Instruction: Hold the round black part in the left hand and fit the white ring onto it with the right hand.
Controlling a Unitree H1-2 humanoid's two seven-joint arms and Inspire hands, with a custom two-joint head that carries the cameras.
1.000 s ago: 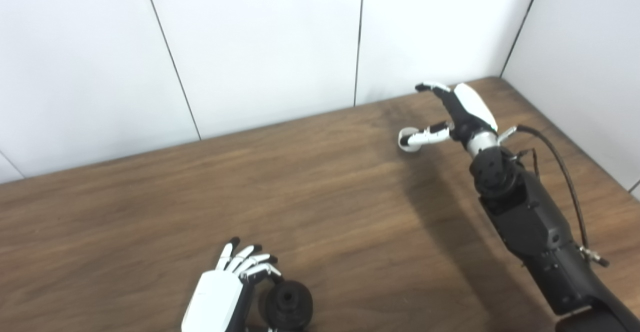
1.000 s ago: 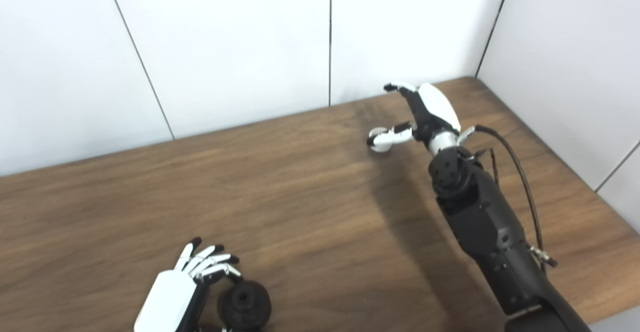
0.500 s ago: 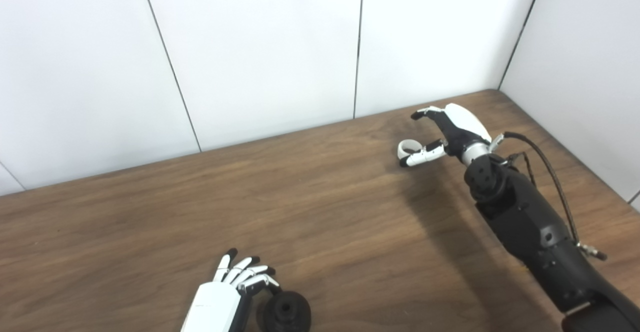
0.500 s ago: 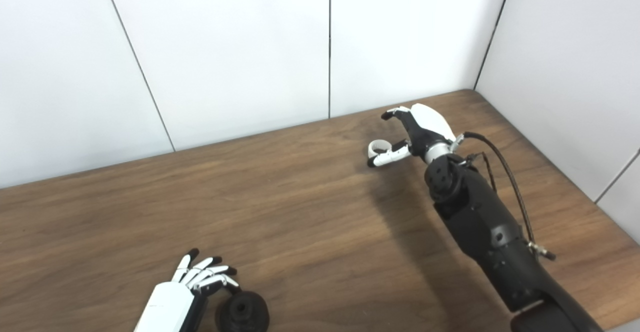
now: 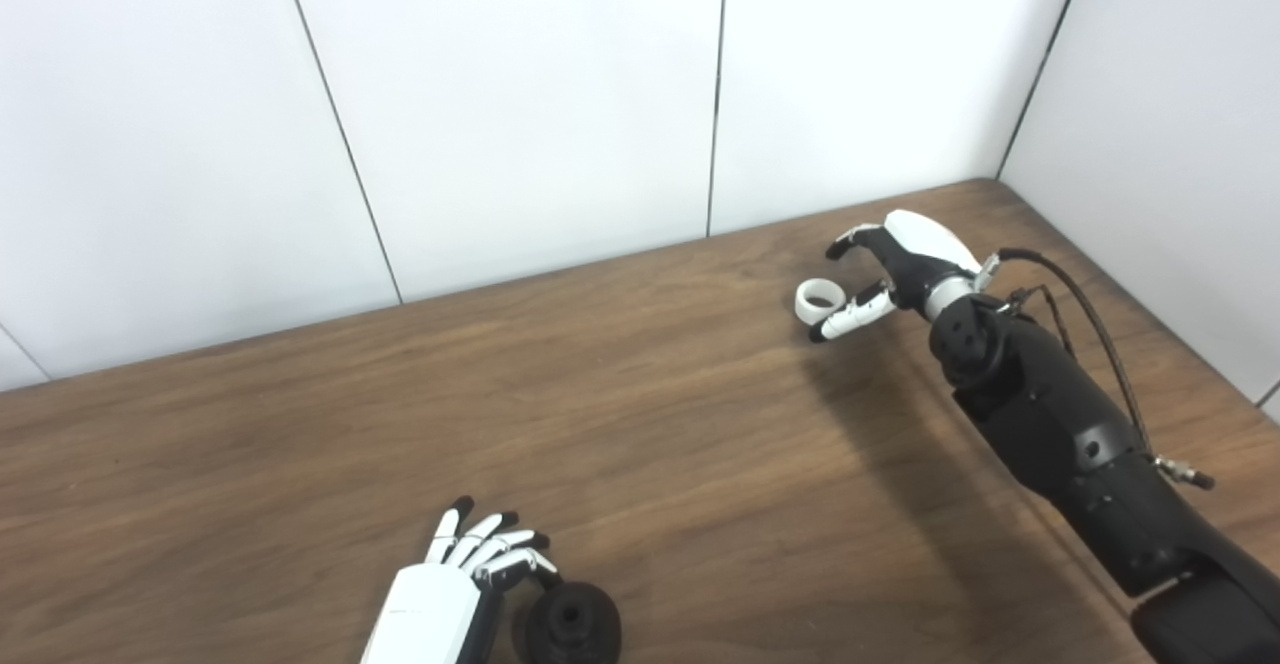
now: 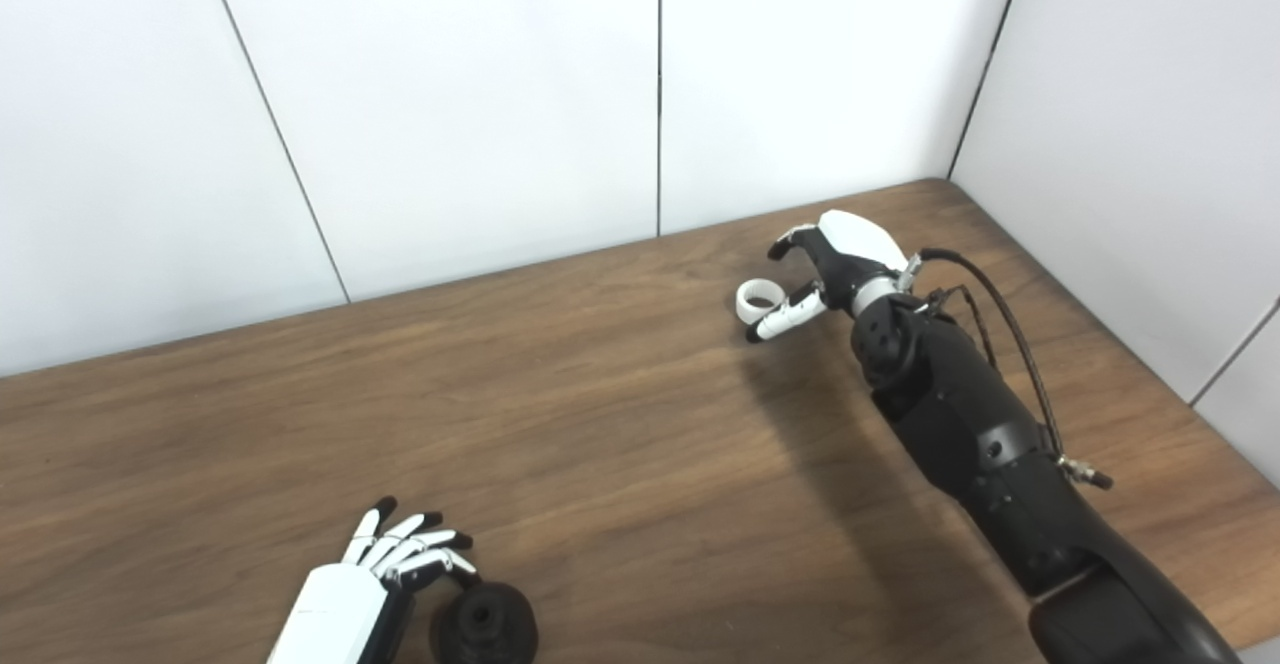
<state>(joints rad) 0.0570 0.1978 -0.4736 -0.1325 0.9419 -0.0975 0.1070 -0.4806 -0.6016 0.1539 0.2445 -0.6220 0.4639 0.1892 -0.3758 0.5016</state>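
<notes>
On the wooden table [image 5: 640,414], the right hand [image 5: 900,259] reaches toward the back wall, fingers spread around the white ring [image 5: 815,298], not gripping it. The left hand [image 5: 450,594], fingers loosely apart, rests beside the round black part [image 5: 568,626], well apart from the ring.

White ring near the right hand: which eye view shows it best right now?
The left eye view: the small white plastic ring lies on the brown wooden table, its opening clear, just left of the right hand, which has not closed on it. The right eye view shows the same ring, slightly smaller.
</notes>
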